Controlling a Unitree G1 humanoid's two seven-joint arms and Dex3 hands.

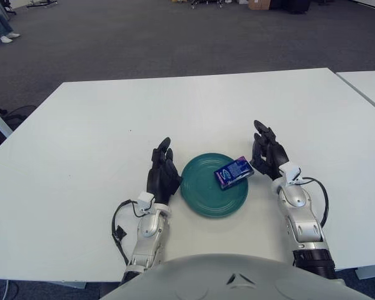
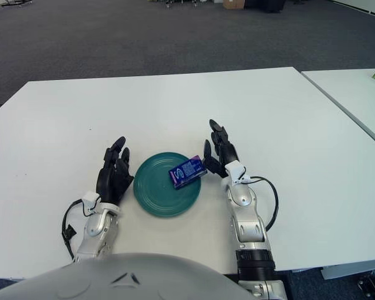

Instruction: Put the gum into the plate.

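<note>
The small blue rectangular gum pack (image 1: pixel 233 172) lies in the round green plate (image 1: pixel 203 199), just left of your open right hand (image 1: pixel 269 157); placement looks complete, so next withdraw it, the open left hand (image 1: pixel 162 176) idling beside the plate's left rim.

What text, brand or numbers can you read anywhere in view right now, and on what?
Gum pack, lying in the green plate: blue wrapper with a light oval logo, print too small to read.
Right hand, open beside the pack: no markings readable.
Left hand, open left of the plate: none readable.
White table: no text.
Nothing legible in either view.
</note>
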